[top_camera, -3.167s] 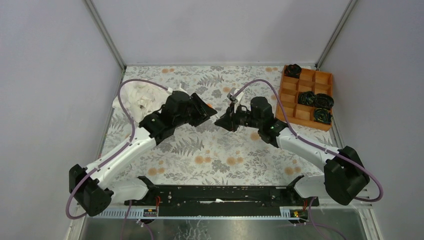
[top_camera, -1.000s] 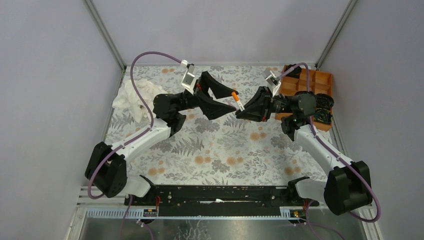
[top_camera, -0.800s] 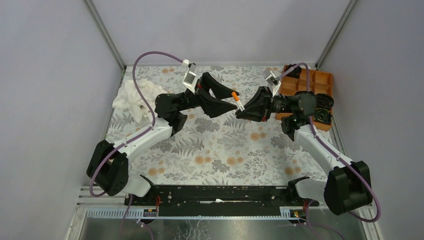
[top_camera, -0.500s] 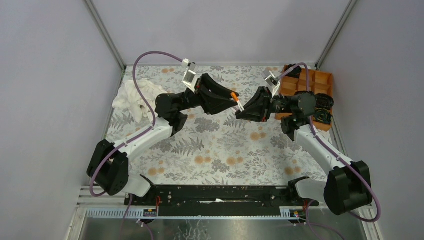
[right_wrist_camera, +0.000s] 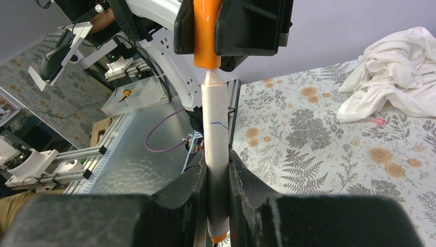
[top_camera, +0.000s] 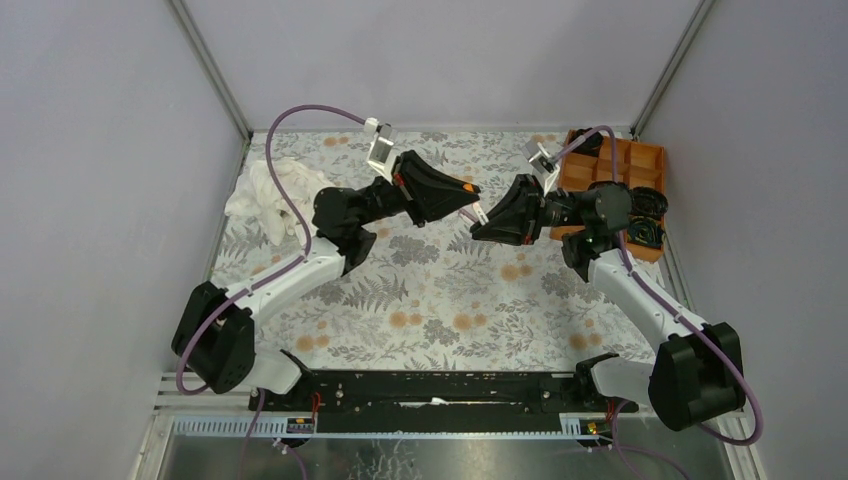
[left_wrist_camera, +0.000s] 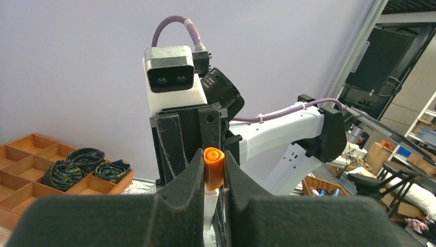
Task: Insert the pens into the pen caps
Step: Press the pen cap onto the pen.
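From above, the two arms met over the middle of the flowered table (top_camera: 440,300), well off its surface. The left gripper (top_camera: 462,192) was clamped on an orange cap (top_camera: 468,186), and the right gripper (top_camera: 482,226) pinched a white pen (top_camera: 479,212) whose tip pointed up at that cap. A crumpled white cloth (top_camera: 268,190) lay at the far left and a wooden tray (top_camera: 585,200) at the far right. In the left wrist view, the left gripper (left_wrist_camera: 212,165) had its two fingers closed tight against the sides of the cap (left_wrist_camera: 213,167), whose rounded end stuck out past them. The pen (left_wrist_camera: 208,206) showed just below it, and the right gripper (left_wrist_camera: 189,139) faced the camera straight on behind it. Dark coiled items (left_wrist_camera: 85,164) sat in the tray (left_wrist_camera: 25,154) at the left. In the right wrist view, the right gripper (right_wrist_camera: 217,177) squeezed the lower barrel of the upright pen (right_wrist_camera: 216,128). The pen's tapered tip touched the mouth of the cap (right_wrist_camera: 206,36), which the left gripper (right_wrist_camera: 206,49) held directly above. I could not tell whether the tip had gone in. The cloth (right_wrist_camera: 396,77) lay on the table (right_wrist_camera: 319,139), with a small pink thing (right_wrist_camera: 378,121) just beside it.
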`<action>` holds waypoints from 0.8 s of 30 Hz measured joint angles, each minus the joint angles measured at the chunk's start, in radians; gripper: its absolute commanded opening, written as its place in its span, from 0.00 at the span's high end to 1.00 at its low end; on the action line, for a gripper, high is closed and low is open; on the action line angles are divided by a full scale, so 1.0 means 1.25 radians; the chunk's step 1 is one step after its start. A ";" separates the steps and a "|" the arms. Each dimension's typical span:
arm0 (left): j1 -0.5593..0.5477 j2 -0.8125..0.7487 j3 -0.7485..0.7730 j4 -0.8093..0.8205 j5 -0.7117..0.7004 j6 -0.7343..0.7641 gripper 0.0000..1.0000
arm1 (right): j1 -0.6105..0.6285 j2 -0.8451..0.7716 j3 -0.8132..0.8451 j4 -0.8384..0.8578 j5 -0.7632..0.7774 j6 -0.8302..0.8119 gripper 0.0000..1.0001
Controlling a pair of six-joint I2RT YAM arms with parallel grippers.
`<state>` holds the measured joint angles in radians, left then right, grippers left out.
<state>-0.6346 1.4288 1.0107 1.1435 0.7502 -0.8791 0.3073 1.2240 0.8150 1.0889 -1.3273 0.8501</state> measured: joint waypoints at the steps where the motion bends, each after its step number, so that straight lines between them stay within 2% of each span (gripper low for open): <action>1: -0.002 -0.002 -0.003 -0.002 -0.009 0.002 0.87 | 0.000 0.000 0.000 0.000 0.000 0.000 1.00; 10: -0.026 -0.058 -0.080 -0.020 -0.125 0.051 0.88 | 0.001 -0.002 0.044 -0.150 -0.001 -0.062 1.00; 14: -0.026 -0.051 -0.087 -0.002 -0.135 0.059 0.94 | 0.001 -0.002 0.052 -0.190 -0.002 -0.061 1.00; 24: -0.026 0.067 -0.036 0.167 -0.110 0.016 0.88 | 0.001 -0.006 0.055 -0.203 -0.001 0.002 1.00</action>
<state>-0.6670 1.5131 0.9661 1.3521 0.6125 -0.8589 0.3088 1.2160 0.8837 0.8349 -1.3285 0.8520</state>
